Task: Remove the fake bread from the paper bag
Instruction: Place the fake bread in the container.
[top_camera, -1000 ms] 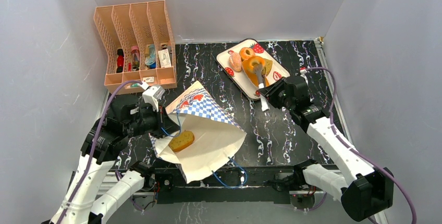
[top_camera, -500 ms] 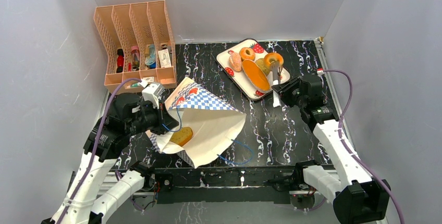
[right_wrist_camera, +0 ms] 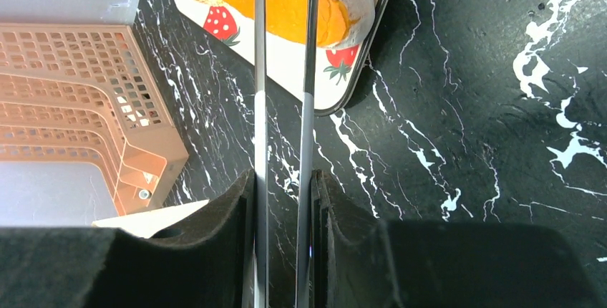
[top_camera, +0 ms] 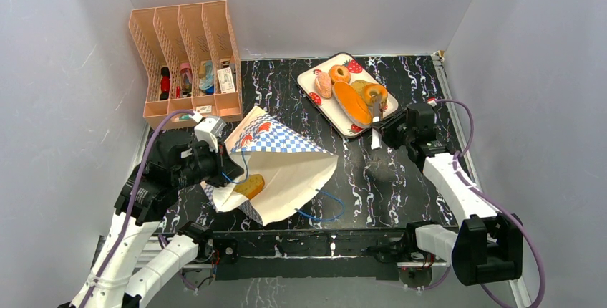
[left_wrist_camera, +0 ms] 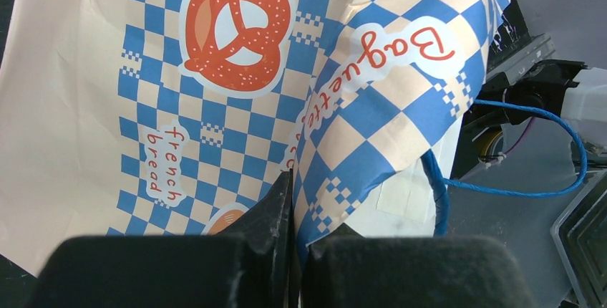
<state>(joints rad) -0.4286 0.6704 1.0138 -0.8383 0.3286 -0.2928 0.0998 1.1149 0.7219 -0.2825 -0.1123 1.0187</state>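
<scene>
The paper bag [top_camera: 286, 165] lies on its side on the black mat with its mouth toward the front edge. My left gripper [top_camera: 215, 165] is shut on the bag's chequered rim [left_wrist_camera: 215, 71], the jaws pinching the paper [left_wrist_camera: 293, 186]. A brown toast slice [top_camera: 249, 186] shows inside the mouth. My right gripper [top_camera: 390, 132] is shut on metal tongs [right_wrist_camera: 258, 107], whose tips reach an orange donut [top_camera: 374, 93] at the right of the strawberry tray [top_camera: 315, 82]. Also on the tray are a long orange loaf [top_camera: 348, 102], a second donut [top_camera: 338, 74] and a pinkish roll [top_camera: 323, 86].
A peach file rack [top_camera: 186, 57] with small items stands at the back left, and its corner shows in the right wrist view [right_wrist_camera: 71, 93]. The bag's blue cord handle [top_camera: 322, 208] trails over the mat toward the front edge. White walls close in three sides.
The right arm carried the donut in the tongs from over the loaf to the tray's right side. The left gripper barely moved, and the toast stayed about where it was in the mouth.
</scene>
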